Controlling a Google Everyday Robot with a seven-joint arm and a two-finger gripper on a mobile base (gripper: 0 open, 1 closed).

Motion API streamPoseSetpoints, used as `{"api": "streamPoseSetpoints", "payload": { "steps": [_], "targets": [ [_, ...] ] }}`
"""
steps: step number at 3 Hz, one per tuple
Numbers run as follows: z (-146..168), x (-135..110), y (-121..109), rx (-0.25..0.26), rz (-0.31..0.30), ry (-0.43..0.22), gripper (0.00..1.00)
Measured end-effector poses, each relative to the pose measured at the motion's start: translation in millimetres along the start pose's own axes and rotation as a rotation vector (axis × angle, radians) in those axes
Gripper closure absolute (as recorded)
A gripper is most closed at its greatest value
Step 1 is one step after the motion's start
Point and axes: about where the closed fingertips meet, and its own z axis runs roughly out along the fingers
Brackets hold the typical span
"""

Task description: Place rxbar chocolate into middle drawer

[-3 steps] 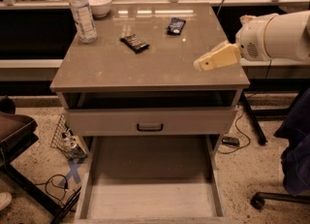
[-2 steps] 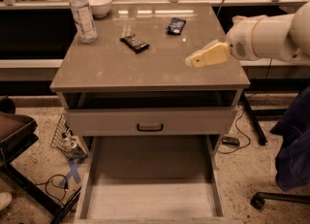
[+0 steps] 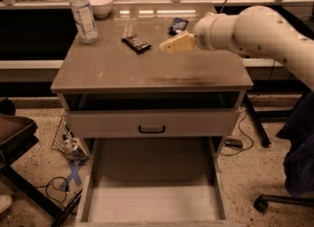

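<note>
The rxbar chocolate [image 3: 136, 43], a small flat bar in a dark wrapper, lies on the cabinet top [image 3: 108, 69] toward the back middle. My gripper [image 3: 169, 45], pale yellow at the end of a thick white arm [image 3: 255, 29] reaching in from the right, hovers just right of the bar, a little above the top and apart from it. The middle drawer [image 3: 152, 204] is pulled out at the bottom of the view, with a bare pale floor and low side walls. Above it is a drawer front with a dark handle [image 3: 152, 128].
A water bottle [image 3: 83, 14] and a white bowl [image 3: 100, 4] stand at the back left of the top. A dark bluish packet [image 3: 178, 24] lies behind my gripper. A dark seat [image 3: 14, 137] and cables are on the floor at left, a chair base [image 3: 274, 201] at right.
My arm has swung left across the cabinet top, bringing the gripper from the right edge to just beside the bar. The bar and the drawers have not moved.
</note>
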Motion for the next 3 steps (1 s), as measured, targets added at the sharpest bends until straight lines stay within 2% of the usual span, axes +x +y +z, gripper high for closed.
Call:
{"api": "streamPoseSetpoints", "payload": {
  "steps": [1,2,3],
  "targets": [
    [72,-1,15,-0.019,0.043,0.008,0.00],
    [74,-1,19,-0.024,0.042,0.035,0.00],
    [90,-10,27,-0.005,-0.003,0.118,0.00]
  ]
}}
